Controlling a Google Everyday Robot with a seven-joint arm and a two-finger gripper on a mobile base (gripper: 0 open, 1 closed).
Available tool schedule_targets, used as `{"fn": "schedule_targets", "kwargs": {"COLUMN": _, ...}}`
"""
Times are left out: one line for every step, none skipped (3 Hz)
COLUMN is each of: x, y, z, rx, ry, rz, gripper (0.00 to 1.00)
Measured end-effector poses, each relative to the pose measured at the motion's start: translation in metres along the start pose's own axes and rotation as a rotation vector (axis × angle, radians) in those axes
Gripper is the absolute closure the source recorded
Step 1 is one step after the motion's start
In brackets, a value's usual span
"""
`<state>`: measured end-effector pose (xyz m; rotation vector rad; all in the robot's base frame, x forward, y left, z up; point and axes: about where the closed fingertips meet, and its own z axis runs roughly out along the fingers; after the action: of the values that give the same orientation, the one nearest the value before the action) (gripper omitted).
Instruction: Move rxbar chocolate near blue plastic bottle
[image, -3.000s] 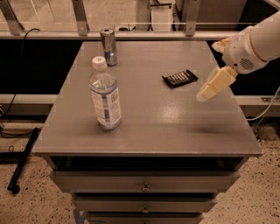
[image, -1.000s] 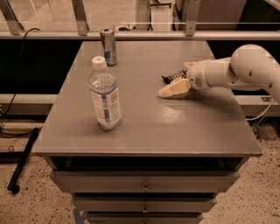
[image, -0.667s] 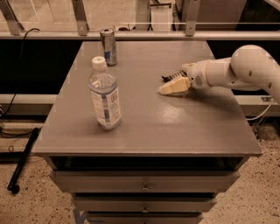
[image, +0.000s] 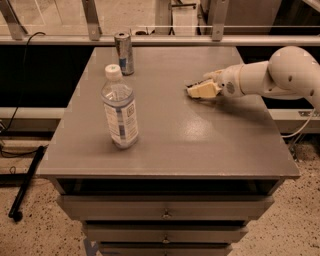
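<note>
light: pretty dim, warm-ish, from overhead | glare: soft pale sheen on the grey table (image: 200, 145) right of centre | shadows: thin dark one under the gripper (image: 202, 90), low at the table's back right; faint smudge at the base of the blue plastic bottle (image: 120, 107) | background: murky

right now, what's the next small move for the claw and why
Probably take hold of the rxbar chocolate where it lies. The claw is down low on the right side of the table, covering the bar from view, while the blue plastic bottle stands upright far to the left, nearer the front edge. The carry can't start without a grip.
</note>
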<state>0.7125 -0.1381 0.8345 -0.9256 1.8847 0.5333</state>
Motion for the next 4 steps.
{"fn": "schedule_targets", "kwargs": {"x": -0.02, "y": 0.005, "z": -0.008, "rx": -0.025, "ry": -0.04, "rz": -0.024, "gripper": 0.88}}
{"fn": "schedule_targets", "kwargs": {"x": -0.047, "y": 0.01, "z": -0.018, "rx": -0.048, "ry": -0.084, "rz": -0.088, "gripper": 1.0}}
{"fn": "schedule_targets", "kwargs": {"x": -0.074, "y": 0.016, "z": -0.031, "rx": -0.065, "ry": -0.134, "rz": -0.147, "gripper": 1.0}}
{"fn": "schedule_targets", "kwargs": {"x": -0.089, "y": 0.02, "z": -0.038, "rx": -0.082, "ry": -0.184, "rz": -0.166, "gripper": 1.0}}
